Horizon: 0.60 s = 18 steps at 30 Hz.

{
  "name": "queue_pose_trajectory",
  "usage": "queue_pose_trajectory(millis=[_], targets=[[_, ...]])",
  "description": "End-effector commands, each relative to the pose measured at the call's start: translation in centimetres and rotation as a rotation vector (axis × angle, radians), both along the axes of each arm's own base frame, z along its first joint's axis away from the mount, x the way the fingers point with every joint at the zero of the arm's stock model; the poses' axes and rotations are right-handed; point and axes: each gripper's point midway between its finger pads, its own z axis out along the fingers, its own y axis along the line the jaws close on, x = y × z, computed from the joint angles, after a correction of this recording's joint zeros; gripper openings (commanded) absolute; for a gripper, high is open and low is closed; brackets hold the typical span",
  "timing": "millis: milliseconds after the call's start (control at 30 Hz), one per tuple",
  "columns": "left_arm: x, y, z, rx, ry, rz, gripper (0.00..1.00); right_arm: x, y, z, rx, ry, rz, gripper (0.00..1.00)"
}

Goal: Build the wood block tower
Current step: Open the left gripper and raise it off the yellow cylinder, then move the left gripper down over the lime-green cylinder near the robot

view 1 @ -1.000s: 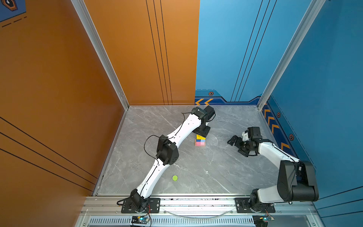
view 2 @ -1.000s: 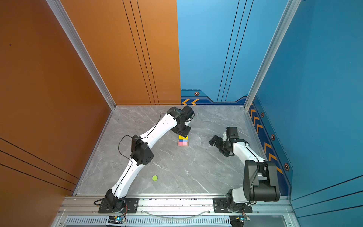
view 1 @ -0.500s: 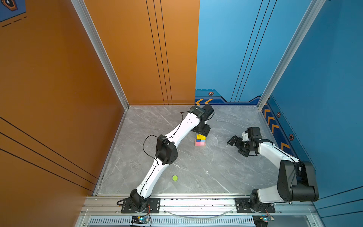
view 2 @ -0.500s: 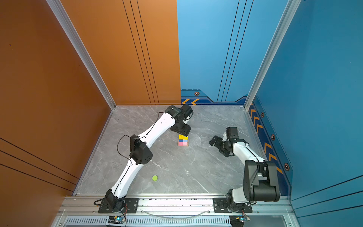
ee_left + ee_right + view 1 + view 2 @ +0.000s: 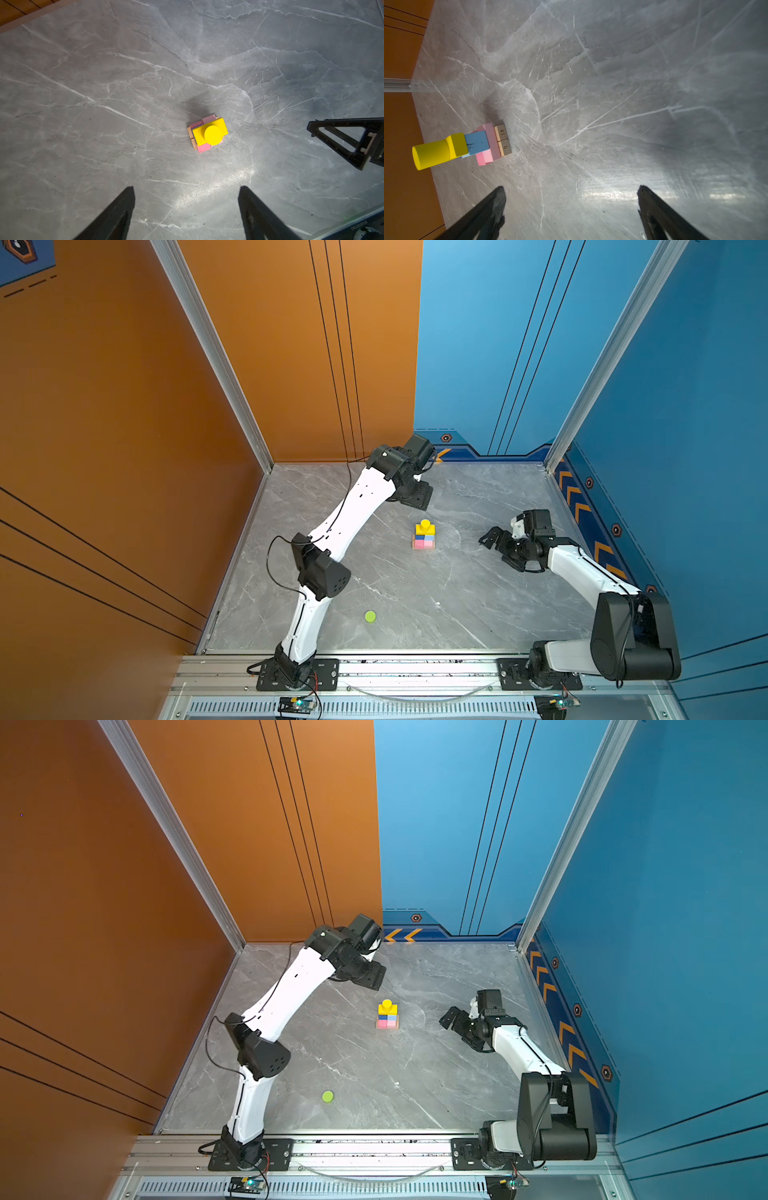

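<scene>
- Now, in both top views: the tower (image 5: 424,537) stands at the middle of the table (image 5: 415,589), yellow cylinder (image 5: 424,524) on top. The green cylinder (image 5: 370,616) lies alone toward the front, well apart. Left gripper (image 5: 417,497) hangs just behind the tower, right gripper (image 5: 493,538) off to its side, apart. Risk: the left arm (image 5: 353,510), going forward for the green one, passes low and clips the tower.
- Left wrist: jaws spread wide, nothing between them; tower below and ahead, untouched. Pink bars (image 5: 204,148) jut past the yellow brick (image 5: 199,136). Layers look loosely aligned, so a nudge probably topples it.
- Right wrist: jaws wide, empty; tower off to one side, clear. Green likely goes on the yellow cylinder's small flat top. An off-centre or hard release would tip it off, maybe the lot.
</scene>
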Motion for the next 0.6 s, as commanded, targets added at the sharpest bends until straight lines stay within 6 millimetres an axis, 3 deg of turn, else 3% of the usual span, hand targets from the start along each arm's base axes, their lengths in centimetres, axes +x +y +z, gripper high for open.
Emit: queue_pose_trajectory(millis=[0, 267, 567], targets=[[-0.5, 1.5, 0.6, 0.014, -0.037, 0.05, 0.81, -0.7, 0.2, 0.2, -0.013, -0.01, 0.005, 1.0], [-3.8, 4.0, 1.0, -0.065, -0.103, 0.11, 0.81, -1.7, 0.6, 0.9, -0.023, -0.036, 0.008, 1.0], [-9.9, 8.4, -2.8, -0.169, -0.092, 0.224, 0.78, -2.5, 1.0, 0.7, -0.058, -0.037, 0.025, 1.0]])
